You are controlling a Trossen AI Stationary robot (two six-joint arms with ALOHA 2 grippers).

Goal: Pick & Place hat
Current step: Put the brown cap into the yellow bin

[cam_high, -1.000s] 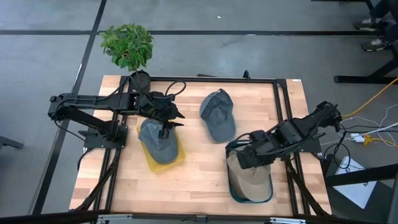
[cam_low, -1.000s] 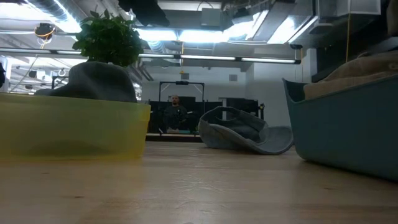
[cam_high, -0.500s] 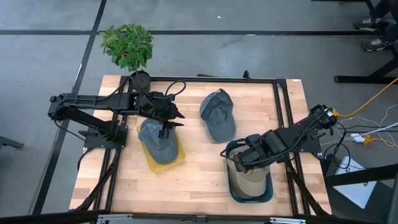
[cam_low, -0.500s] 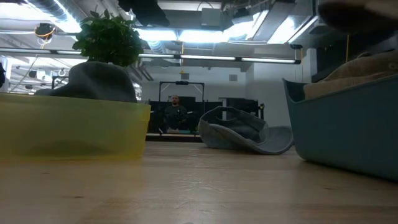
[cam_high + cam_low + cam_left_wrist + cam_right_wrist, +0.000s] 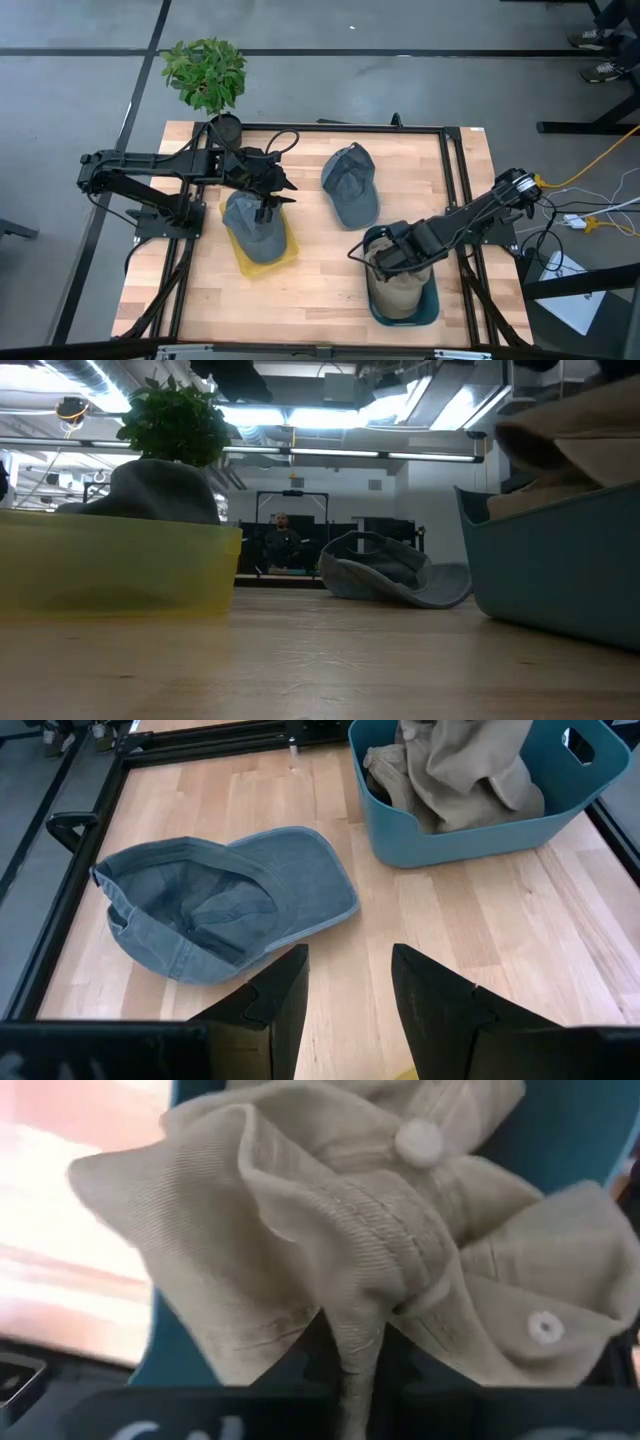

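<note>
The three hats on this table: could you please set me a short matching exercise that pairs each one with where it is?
Things:
1. grey hat
2. blue-grey cap
3. tan hat

Places:
A. lying loose on the bare wood between the two bins
B. in the teal bin, pinched in the right pincer
C. resting in the yellow bin, below the left pincer

Pairs: 1-C, 2-A, 3-B
</note>
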